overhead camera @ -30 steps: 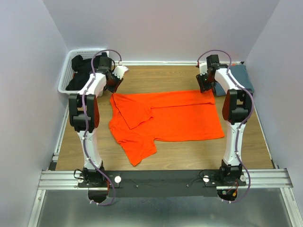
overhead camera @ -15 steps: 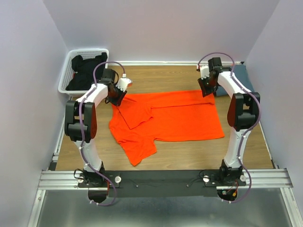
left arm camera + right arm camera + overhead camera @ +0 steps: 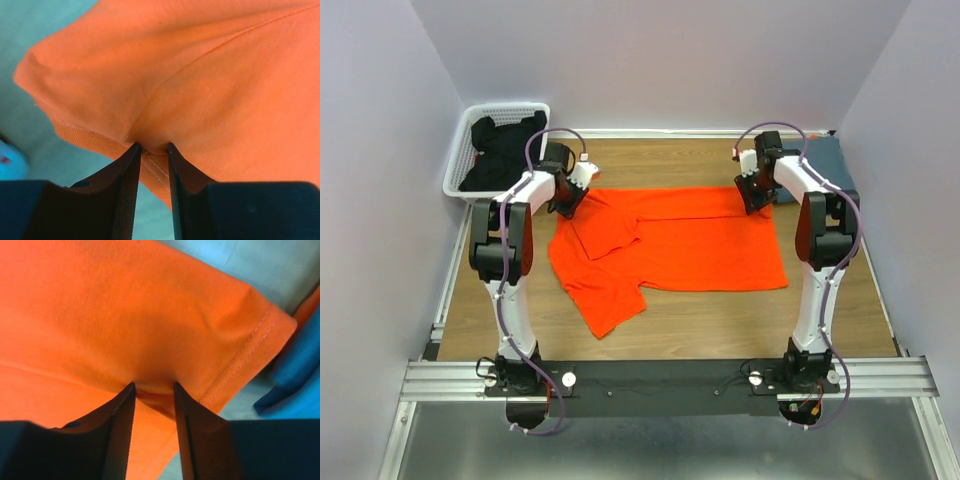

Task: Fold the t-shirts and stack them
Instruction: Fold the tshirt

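Note:
The orange t-shirt (image 3: pixel 690 250) lies spread across the middle of the table, partly folded, with one sleeve pointing toward the near left. My left gripper (image 3: pixel 567 196) is part open on its far left corner; in the left wrist view the jaws (image 3: pixel 152 148) sit over a fold of orange cloth (image 3: pixel 200 75) by the ribbed edge. My right gripper (image 3: pixel 752 194) is part open on the far right corner; in the right wrist view the jaws (image 3: pixel 154 387) sit over orange cloth (image 3: pixel 100 305) near the stitched hem. The slate blue-grey t-shirt (image 3: pixel 826 160) lies at the far right, also showing in the right wrist view (image 3: pixel 297 370).
A white basket (image 3: pixel 460 176) holding dark clothes stands at the far left corner. Walls close in on the left, far and right sides. A metal rail (image 3: pixel 660 378) runs along the near edge by the arm bases.
Both grippers came down and inward onto the orange shirt's far corners. The shirt's far edge has shifted slightly toward the back.

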`<state>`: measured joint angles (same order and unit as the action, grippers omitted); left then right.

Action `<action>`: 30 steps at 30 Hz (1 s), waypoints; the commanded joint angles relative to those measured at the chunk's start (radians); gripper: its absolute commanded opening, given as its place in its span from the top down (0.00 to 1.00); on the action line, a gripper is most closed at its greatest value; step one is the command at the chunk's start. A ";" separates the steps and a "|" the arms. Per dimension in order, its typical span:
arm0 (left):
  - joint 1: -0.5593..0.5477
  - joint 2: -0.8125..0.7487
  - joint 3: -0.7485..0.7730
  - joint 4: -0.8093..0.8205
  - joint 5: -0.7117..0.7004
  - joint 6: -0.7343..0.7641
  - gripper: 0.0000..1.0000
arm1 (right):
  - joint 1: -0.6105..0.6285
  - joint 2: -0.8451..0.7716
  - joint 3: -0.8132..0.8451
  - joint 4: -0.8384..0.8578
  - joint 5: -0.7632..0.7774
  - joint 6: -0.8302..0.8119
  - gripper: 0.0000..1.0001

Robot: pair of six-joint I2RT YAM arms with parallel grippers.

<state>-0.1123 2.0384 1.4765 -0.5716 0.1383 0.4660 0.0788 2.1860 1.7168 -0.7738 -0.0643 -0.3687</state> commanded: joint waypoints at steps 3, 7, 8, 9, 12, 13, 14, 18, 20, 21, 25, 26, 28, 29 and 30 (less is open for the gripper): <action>0.010 0.060 0.122 -0.057 -0.010 0.022 0.63 | 0.004 0.051 0.093 0.025 -0.034 0.011 0.47; 0.005 -0.070 0.131 -0.137 0.131 0.060 0.53 | 0.010 -0.058 0.093 -0.047 -0.124 0.001 0.39; 0.005 -0.098 0.130 -0.155 0.154 0.075 0.50 | 0.012 -0.084 0.087 -0.064 -0.147 -0.009 0.38; 0.005 -0.127 0.113 -0.175 0.205 0.112 0.37 | 0.013 -0.119 0.061 -0.079 -0.188 -0.018 0.36; 0.003 -0.245 0.043 -0.232 0.268 0.189 0.34 | 0.013 -0.267 -0.038 -0.134 -0.209 -0.096 0.34; 0.003 -0.273 0.015 -0.259 0.276 0.204 0.33 | 0.012 -0.300 -0.077 -0.139 -0.201 -0.116 0.34; 0.003 -0.331 -0.048 -0.269 0.283 0.223 0.33 | 0.013 -0.378 -0.113 -0.145 -0.194 -0.139 0.35; 0.000 -0.444 -0.223 -0.316 0.294 0.318 0.33 | 0.012 -0.524 -0.308 -0.185 -0.115 -0.245 0.40; -0.001 -0.498 -0.316 -0.332 0.291 0.350 0.34 | 0.013 -0.590 -0.417 -0.191 -0.086 -0.303 0.45; -0.003 -0.517 -0.344 -0.330 0.287 0.355 0.35 | 0.013 -0.609 -0.451 -0.193 -0.060 -0.321 0.49; -0.023 -0.602 -0.439 -0.309 0.259 0.355 0.36 | 0.015 -0.678 -0.586 -0.191 -0.019 -0.386 0.57; -0.024 -0.624 -0.461 -0.306 0.254 0.353 0.36 | 0.015 -0.687 -0.623 -0.193 -0.011 -0.394 0.57; -0.027 -0.638 -0.476 -0.301 0.245 0.344 0.36 | 0.016 -0.704 -0.664 -0.182 0.006 -0.407 0.57; -0.027 -0.642 -0.482 -0.295 0.245 0.342 0.36 | 0.018 -0.707 -0.681 -0.174 0.011 -0.414 0.57; -0.029 -0.644 -0.487 -0.294 0.247 0.339 0.36 | 0.018 -0.707 -0.713 -0.165 0.015 -0.415 0.57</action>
<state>-0.1333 1.4445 0.9970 -0.8780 0.3859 0.7933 0.0906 1.5280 1.0519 -0.9421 -0.1009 -0.7269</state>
